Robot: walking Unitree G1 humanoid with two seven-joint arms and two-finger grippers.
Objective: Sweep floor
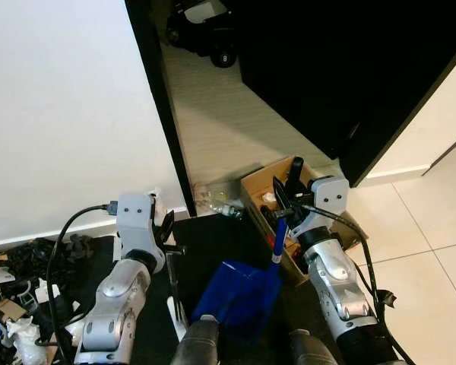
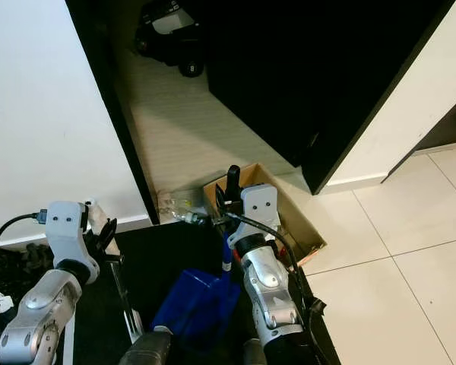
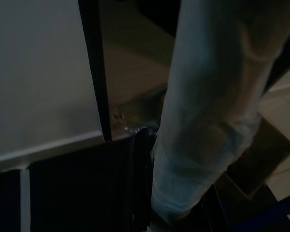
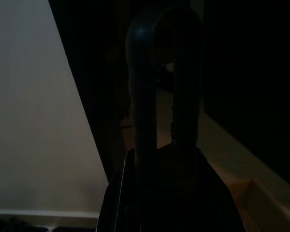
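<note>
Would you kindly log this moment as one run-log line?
left gripper: shut on broom handle | right gripper: shut on blue dustpan handle | cardboard box ahead

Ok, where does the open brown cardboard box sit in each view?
Left eye view: open brown cardboard box right of centre, behind the right arm.
Right eye view: centre, behind that arm.
Left wrist view: dim, beyond the pale cylinder.
Right wrist view: tan corner, beside the dark loop.
Shared landmark: black door-frame edge against the white wall.
</note>
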